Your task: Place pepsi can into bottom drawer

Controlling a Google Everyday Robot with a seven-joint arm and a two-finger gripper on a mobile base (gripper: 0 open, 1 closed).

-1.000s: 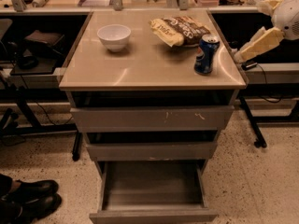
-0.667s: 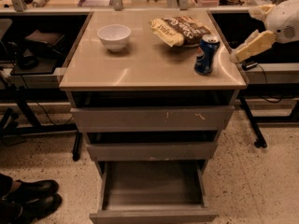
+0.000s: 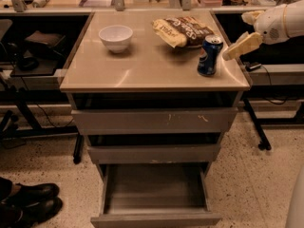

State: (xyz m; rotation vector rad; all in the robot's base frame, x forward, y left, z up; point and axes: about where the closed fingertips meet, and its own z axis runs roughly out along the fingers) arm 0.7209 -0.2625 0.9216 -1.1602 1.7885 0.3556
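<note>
On the tan bench (image 3: 142,65), the pepsi can (image 3: 209,56) stands upright just left of the end effector (image 3: 236,37), which gapes empty. It should straddle the can's middle squarely before closing. The bottom drawer (image 3: 154,194) lies open well below, leftward.

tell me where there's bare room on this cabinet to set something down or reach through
Widest bare patch: the front half of the tabletop, from below the white bowl across to the pepsi can. The bottom drawer is open and bare inside. Crowded: the right side, where chip bag, can and the hand sit close.
</note>
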